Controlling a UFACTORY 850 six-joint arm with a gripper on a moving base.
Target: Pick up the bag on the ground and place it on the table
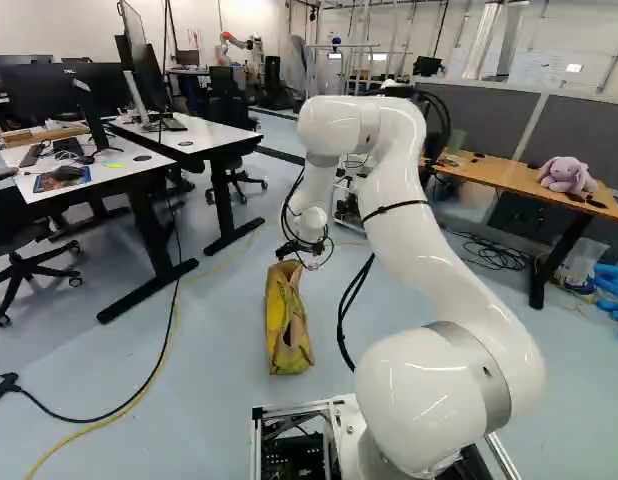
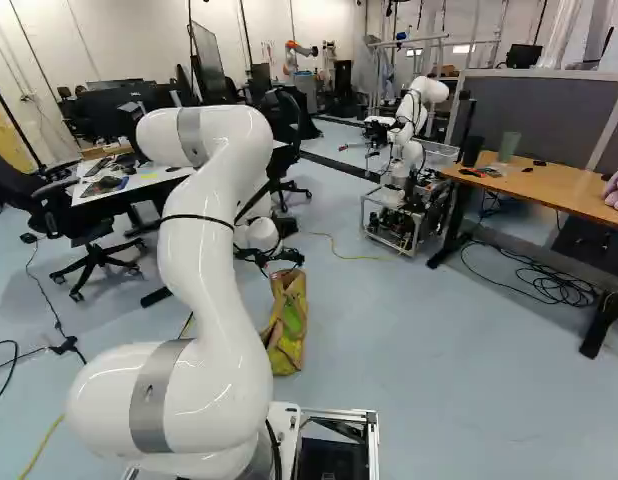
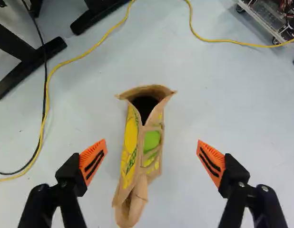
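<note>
My gripper (image 2: 279, 257) hangs just over the bag in the base views. The wrist view shows the gripper (image 3: 151, 161) open, its orange pads wide apart on either side of the bag, with nothing held. The brown and yellow paper bag (image 1: 286, 325) stands on the floor, and seen from above the bag (image 3: 130, 137) has its mouth open and lies below and between the fingers. Two candidate tables are in view: a white-topped table (image 1: 179, 138) at the left and a wooden table (image 2: 549, 184) at the right.
A yellow cable (image 3: 73, 59) and a black cable (image 3: 44, 95) run along the floor beside the bag. Black table legs (image 1: 149, 240) and an office chair (image 2: 94, 255) stand to the left. Another robot (image 2: 404, 150) is near the wooden table, which bears a plush toy (image 1: 566, 175).
</note>
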